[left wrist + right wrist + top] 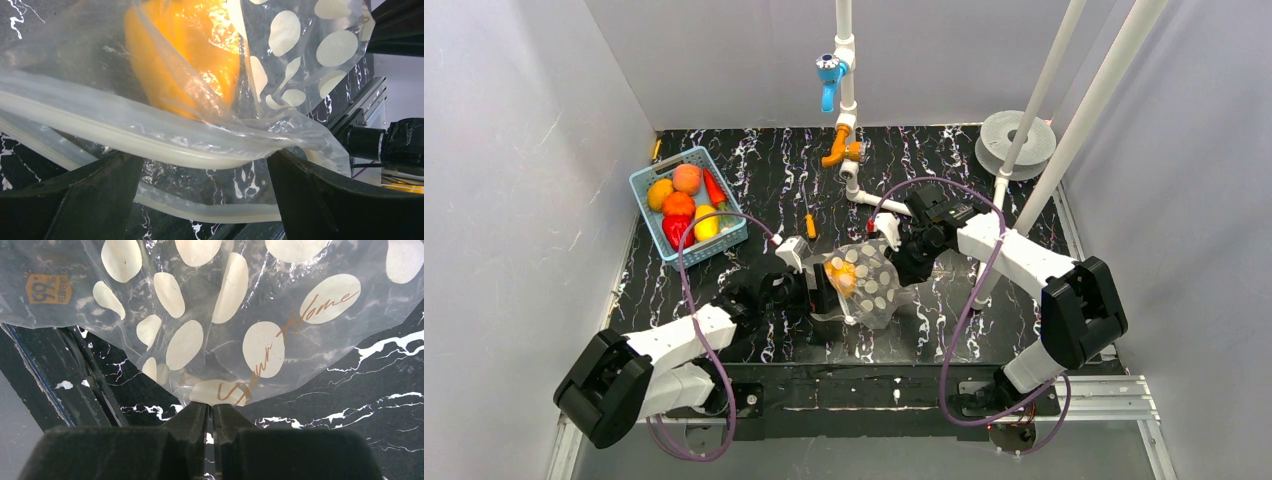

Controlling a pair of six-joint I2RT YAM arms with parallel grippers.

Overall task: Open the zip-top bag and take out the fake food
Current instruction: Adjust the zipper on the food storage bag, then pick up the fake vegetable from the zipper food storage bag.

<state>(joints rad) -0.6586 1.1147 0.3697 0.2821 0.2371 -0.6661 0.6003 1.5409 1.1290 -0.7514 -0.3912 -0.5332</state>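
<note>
Clamped tight on the zip-top bag's (871,290) dotted edge with right gripper (211,412) by the near edge's middle, with left gripper (205,185) gaping, empty, astride the zip strip; risks slick film slipping, leaving orange fake food (195,50) trapped.

Table top (764,160) black, marble pattern with white veins. Plain pale grey walls: left wall (514,180), far wall (724,60), right wall (1194,150). White vertical pipe (844,25) at far middle, blue valve handle (828,76) on it, orange fitting (841,153) lower. Two slanted white poles (1095,95) at right. Grey round spool (1009,145) in far right corner. Metal rail (1084,392) along near edge.
</note>
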